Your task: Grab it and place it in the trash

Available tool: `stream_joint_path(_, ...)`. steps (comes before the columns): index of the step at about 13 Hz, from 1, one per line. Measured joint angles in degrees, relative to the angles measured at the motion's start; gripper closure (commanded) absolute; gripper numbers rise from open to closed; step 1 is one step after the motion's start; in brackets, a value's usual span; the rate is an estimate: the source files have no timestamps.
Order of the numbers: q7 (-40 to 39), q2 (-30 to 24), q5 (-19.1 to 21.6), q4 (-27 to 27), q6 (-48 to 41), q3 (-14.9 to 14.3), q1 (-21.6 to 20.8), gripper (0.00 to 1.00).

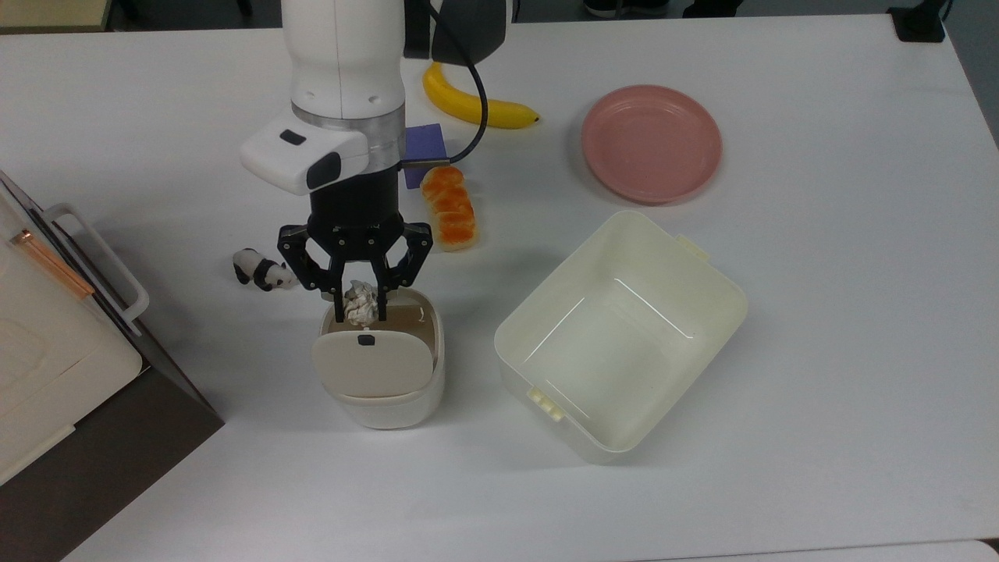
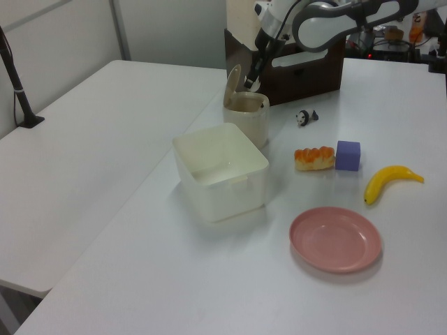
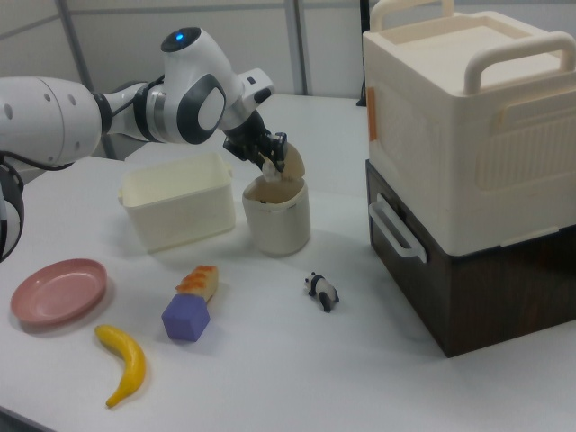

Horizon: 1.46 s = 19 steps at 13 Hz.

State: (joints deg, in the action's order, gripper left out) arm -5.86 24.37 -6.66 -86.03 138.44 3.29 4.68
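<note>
- As the paper ball (image 1: 360, 303) hangs pinched between the black fingers of the gripper (image 1: 360, 309), it sits raised off the table, directly above the open mouth of the trash bin (image 1: 382, 390) in the top view.
- The pick-up looks done: the ball is off the white table (image 1: 819, 312) and clamped in the gripper, with the flap lid (image 1: 373, 363) tipped up and the opening beside it exposed.
- What remains, by this reading, is the release, and possibly a short descent first, so that the ball falls inside the bin and not onto its rim.
- The panda figurine (image 1: 264, 271) stands just beside the bin on the top view's left; the larger lidless tub (image 1: 624, 332) sits apart on the top view's right.
- In the right view the gripper (image 3: 270, 155) hovers at the bin's upper edge (image 3: 276, 193); how far the ball clears the rim is hard to judge.
- The bin's interior floor is hidden by its walls and lid, and the arm's upper links are cut off by the top view's edge.
</note>
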Motion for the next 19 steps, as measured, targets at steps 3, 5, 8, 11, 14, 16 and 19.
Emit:
stream_joint_path(3, 0.00, 0.28, 0.00, 0.01, 0.04, 0.00, -0.04, 0.19)
stream_joint_path(5, 0.00, 0.30, 0.00, 0.01, 0.04, 0.01, -0.31, 0.08)
stream_joint_path(8, 0.00, -0.15, 0.00, 0.06, -5.10, 0.02, -1.30, 0.00)
stream_joint_path(11, 0.00, -4.18, -0.01, 0.34, -18.97, 0.02, -1.47, 0.00)
stream_joint_path(14, 2.25, -9.46, -0.01, 0.44, -32.31, 0.03, -2.40, 0.00)
stream_joint_path(16, 7.42, -13.49, -0.01, 0.48, -39.70, 0.02, -2.95, 0.00)
stream_joint_path(19, 10.18, -18.23, 0.00, 0.32, -47.23, -0.72, -4.14, 0.00)
